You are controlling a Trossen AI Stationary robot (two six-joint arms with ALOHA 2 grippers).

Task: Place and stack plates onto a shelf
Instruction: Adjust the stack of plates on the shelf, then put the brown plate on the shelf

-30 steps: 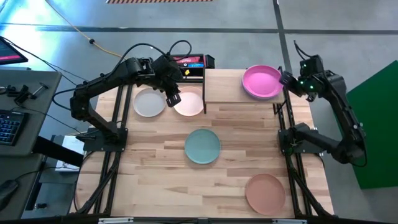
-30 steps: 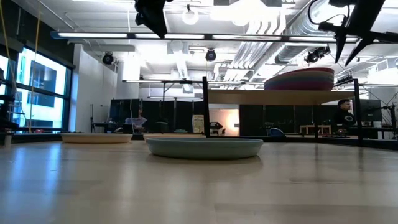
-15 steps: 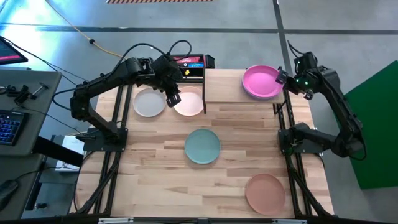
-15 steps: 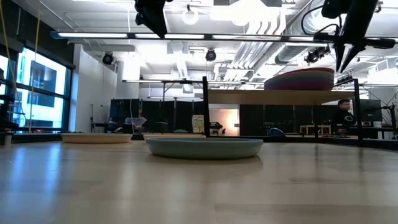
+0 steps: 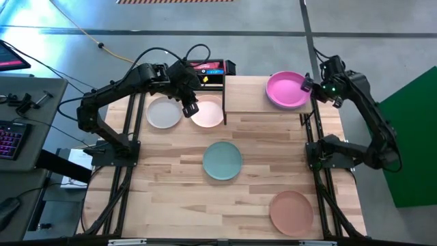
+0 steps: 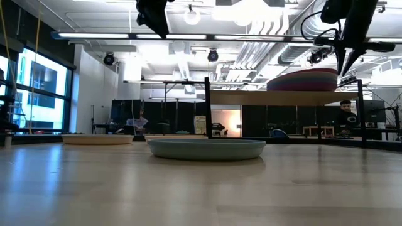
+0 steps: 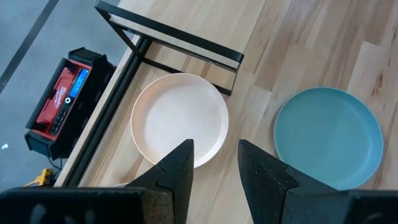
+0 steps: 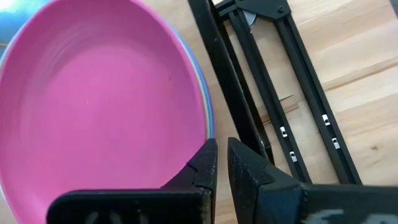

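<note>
The shelf [image 5: 247,96] stands at the table's far edge. Its right half carries a stack of plates with the magenta plate [image 5: 287,89] [image 8: 99,106] on top and a blue rim [image 8: 209,106] showing under it. My right gripper [image 5: 308,85] [image 8: 222,155] is shut at that stack's right rim. My left gripper [image 5: 190,106] [image 7: 216,165] hangs open, high above the table between the grey-white plate [image 5: 164,113] and the pale pink plate [image 5: 207,113] [image 7: 179,121]. The teal plate [image 5: 222,160] lies flat mid-table, and the tan-brown plate [image 5: 291,212] lies near the right front corner. My right gripper points down with its shut fingertips [image 8: 208,152] at the right rim [image 8: 205,134] of the magenta plate. Whether they touch the rim, I cannot tell.
The shelf's left half [image 5: 242,85] is bare. A red-and-black device [image 5: 208,68] sits just beyond the table's far edge. Black frame rails [image 8: 280,118] run along the table's right side. A person [image 6: 345,113] shows in the room behind.
My right gripper has moved toward the table's left, in to the magenta stack's right rim, and its fingers have shut from part open. No plate has moved.
</note>
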